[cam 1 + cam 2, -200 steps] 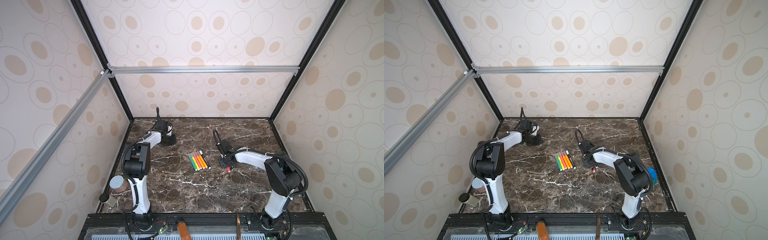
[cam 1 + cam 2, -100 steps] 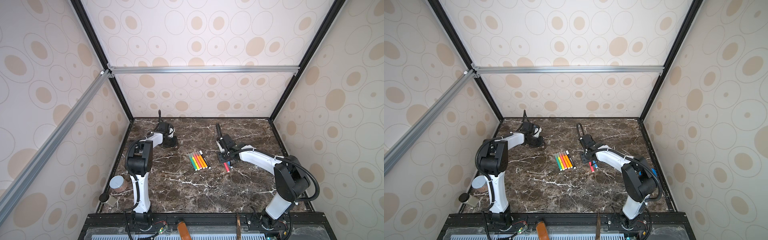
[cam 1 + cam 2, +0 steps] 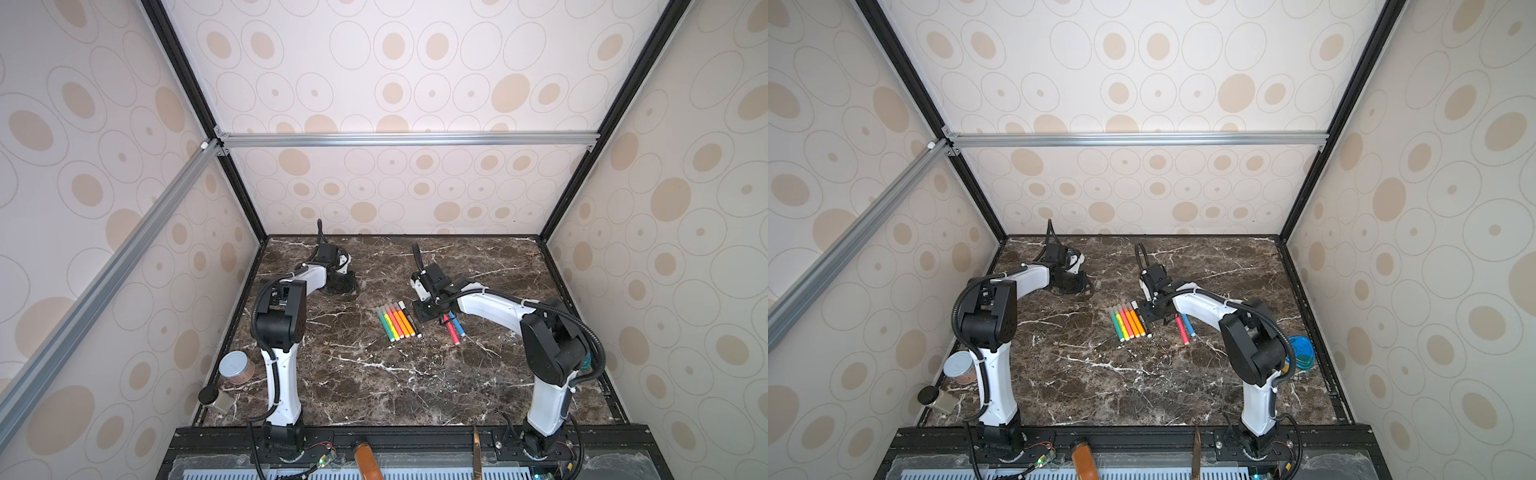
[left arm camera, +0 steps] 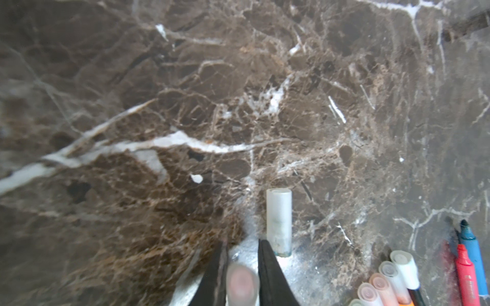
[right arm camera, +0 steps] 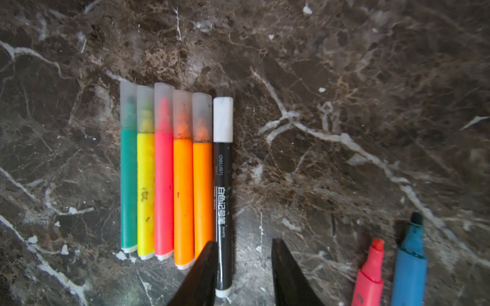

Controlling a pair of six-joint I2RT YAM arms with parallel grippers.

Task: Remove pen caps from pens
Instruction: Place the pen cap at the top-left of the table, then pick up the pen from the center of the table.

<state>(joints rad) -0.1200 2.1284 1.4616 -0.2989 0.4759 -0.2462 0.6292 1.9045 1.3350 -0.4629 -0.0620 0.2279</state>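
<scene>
Six capped pens [image 3: 397, 320] [image 3: 1128, 320] lie side by side mid-table: green [image 5: 128, 185], yellow [image 5: 145, 190], pink [image 5: 163, 190], two orange [image 5: 183, 198], and black [image 5: 223, 190] with a white cap [image 5: 223, 119]. An uncapped red pen [image 5: 370, 275] and an uncapped blue pen [image 5: 409, 265] lie to their right. My right gripper [image 5: 245, 254] [image 3: 430, 318] hovers open over the black pen's tail, holding nothing. At the back left my left gripper [image 4: 242, 254] [image 3: 353, 284] pinches a translucent pen cap [image 4: 242, 283]. A loose cap [image 4: 279, 220] lies just beyond it.
A tin can [image 3: 236, 368] and a small jar [image 3: 212, 397] stand against the left wall. A blue round lid [image 3: 1300, 351] lies by the right wall behind the right arm. Patterned walls close in three sides.
My right gripper has opened and shifted from the red pen toward the capped row; the red pen now lies beside the blue one. The left gripper has stayed near the back left.
</scene>
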